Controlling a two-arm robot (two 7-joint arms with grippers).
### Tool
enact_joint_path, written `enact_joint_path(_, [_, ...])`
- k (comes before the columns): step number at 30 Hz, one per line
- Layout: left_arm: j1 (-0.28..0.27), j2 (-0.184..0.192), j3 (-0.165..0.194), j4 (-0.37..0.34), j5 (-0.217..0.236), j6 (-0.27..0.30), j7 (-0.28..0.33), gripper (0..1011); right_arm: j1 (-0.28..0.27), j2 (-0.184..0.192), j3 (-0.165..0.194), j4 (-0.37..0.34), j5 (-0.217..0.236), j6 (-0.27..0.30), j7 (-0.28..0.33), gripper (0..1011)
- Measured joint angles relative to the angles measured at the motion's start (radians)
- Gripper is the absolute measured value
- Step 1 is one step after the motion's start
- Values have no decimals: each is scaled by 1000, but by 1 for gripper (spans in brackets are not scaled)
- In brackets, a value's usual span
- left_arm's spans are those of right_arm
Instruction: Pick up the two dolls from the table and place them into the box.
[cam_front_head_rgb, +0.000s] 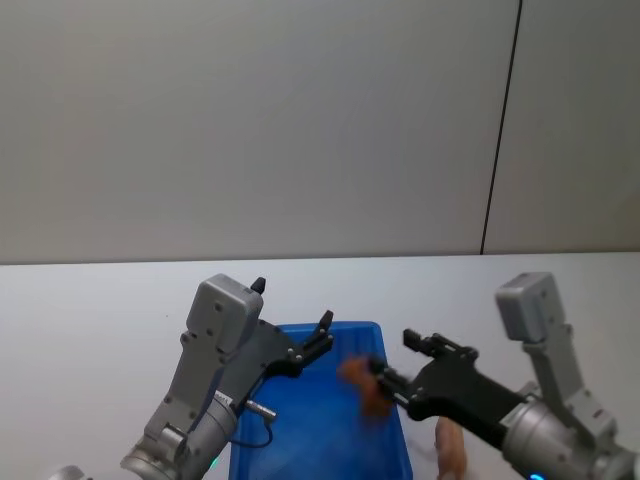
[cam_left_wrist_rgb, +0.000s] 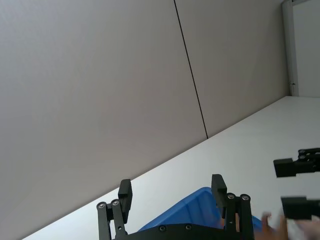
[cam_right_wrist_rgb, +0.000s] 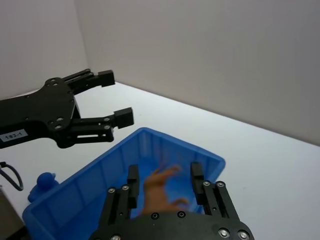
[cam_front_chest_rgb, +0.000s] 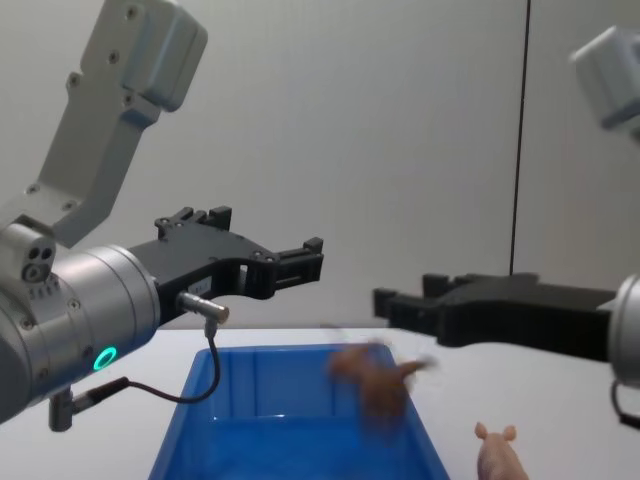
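Right tool: our right tool (cam_front_head_rgb: 394, 358) hangs over the right half of the box (cam_front_head_rgb: 310, 430); its 2 fingers stand apart and grip nothing
Lion: the lion (cam_front_head_rgb: 362, 385) is a brown blur just below those fingers, within the box's opening; we cannot tell whether it touches the box floor
Pig: the pig (cam_front_head_rgb: 451, 450) lies on the counter (cam_front_head_rgb: 90, 320), outside the box and just beside its right wall; we judge it the 1 doll not yet placed
Bearing: from the right tool the pig lies lower, to the right and closer to our body; its long axis seems to run toward and away from us, head end farther from us
Nearer arm: the right; the box stands between the pig and the left tool
Left tool: our left tool (cam_left_wrist_rgb: 171, 184) hovers above the box's left side near the far rim; fingers spread, empty
Coming move, as we judge: the right tool needs to draw back and right, descend, and set its fingers across the pig's flanks
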Motion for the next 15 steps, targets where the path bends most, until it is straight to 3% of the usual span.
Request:
enact_joint_path(5, [0,0,0,0,0,0,0,1001,14,-14,-11,24,-1,17,19,689])
enact_joint_path(8, [0,0,0,0,0,0,0,1001,19,-15,-14,32,-2,23,29,825])
enact_joint_path(15, [0,0,0,0,0,0,0,1001,9,3,-5,27,5,20,28,1001])
